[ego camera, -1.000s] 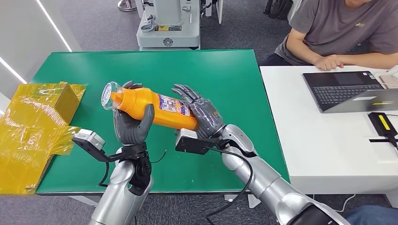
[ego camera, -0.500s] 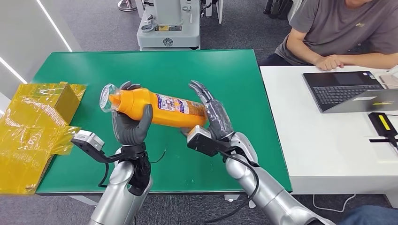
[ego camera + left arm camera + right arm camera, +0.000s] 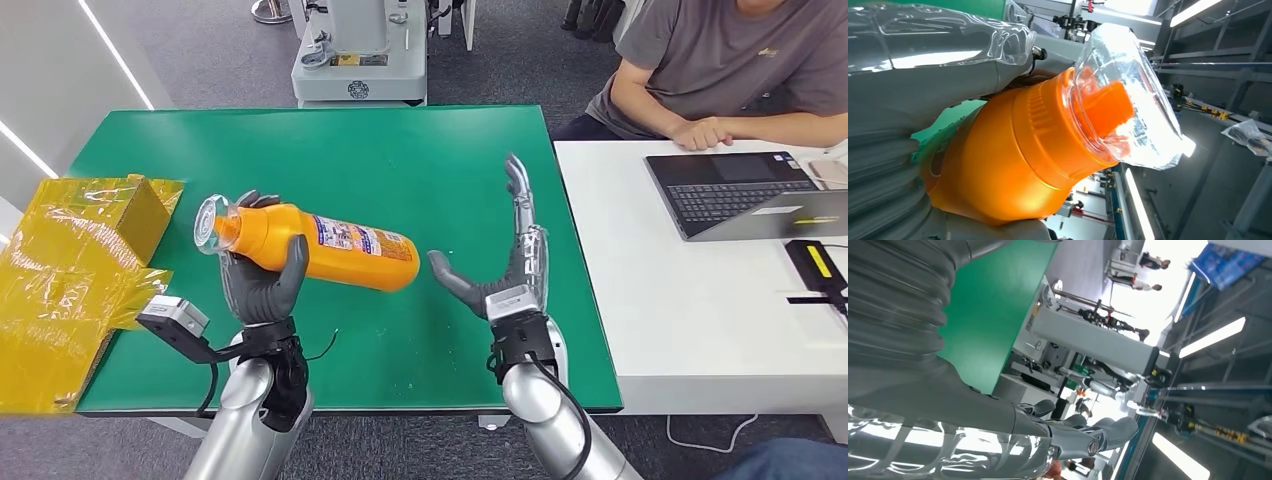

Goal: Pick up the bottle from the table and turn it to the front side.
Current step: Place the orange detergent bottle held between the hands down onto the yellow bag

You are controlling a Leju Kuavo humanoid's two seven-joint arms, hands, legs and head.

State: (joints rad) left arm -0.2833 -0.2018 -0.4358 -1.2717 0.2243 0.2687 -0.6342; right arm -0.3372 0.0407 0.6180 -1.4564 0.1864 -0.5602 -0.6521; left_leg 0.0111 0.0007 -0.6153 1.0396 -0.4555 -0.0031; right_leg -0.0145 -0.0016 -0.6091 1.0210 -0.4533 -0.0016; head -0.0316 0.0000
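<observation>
Left hand (image 3: 262, 285) grips orange bottle (image 3: 320, 247) above table (image 3: 420, 170).

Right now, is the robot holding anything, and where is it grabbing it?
Yes. The left hand holds the orange bottle off the table, its fingers wrapped around the upper body just below the clear cap. The right hand holds nothing.

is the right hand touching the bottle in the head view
No, the right hand stands open and apart from the orange bottle, with green table showing between them, while the left hand alone holds it.
</observation>
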